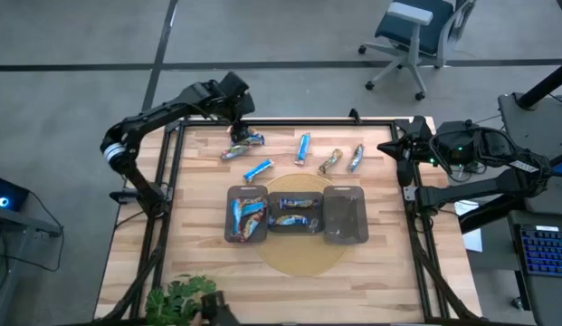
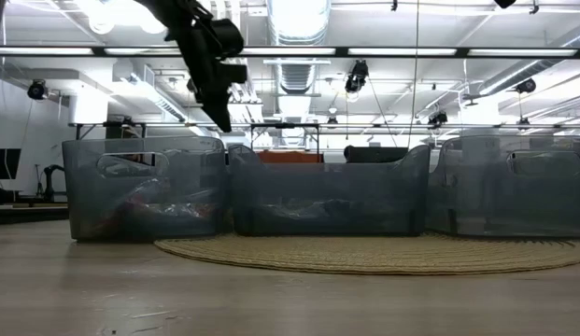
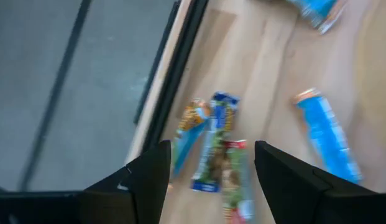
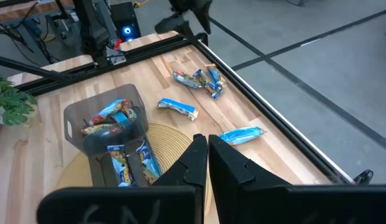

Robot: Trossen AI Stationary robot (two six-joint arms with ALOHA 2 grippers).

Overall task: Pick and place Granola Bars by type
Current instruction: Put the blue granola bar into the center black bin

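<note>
Bars: Granola Bars [image 1: 242, 144] lie loose along the far strip of the wooden table [image 1: 208, 263], a small cluster of mixed-wrapper bars [image 3: 214, 146] near the far-left edge, single blue bars [image 1: 258, 168] and others strung out to the right; more sit in the trays.

Handling: likely light, thin and crinkly, with slick foil wrappers; a pinch across the narrow middle of one bar looks safest, since the ends are only flat crimped seal.

Left gripper [image 3: 211, 168]: raised above the cluster, jaws half open and holding nothing.

Right gripper [image 4: 207, 152]: parked at the right side of the table, fingers pressed shut, empty.

Trays: three dark translucent trays [image 1: 345, 215] stand side by side on a round woven mat [image 1: 299, 256]; left tray [image 1: 246, 215] and middle tray [image 1: 295, 214] hold bars, the right one appears empty.

Obstacles: bars in the cluster overlap and touch, so lifting one may drag a neighbour; black frame rail [image 3: 171, 68] runs just beside them.

Surroundings: potted plant [image 1: 179, 299] at the near edge, office chair [image 1: 416, 32] beyond the table.
</note>
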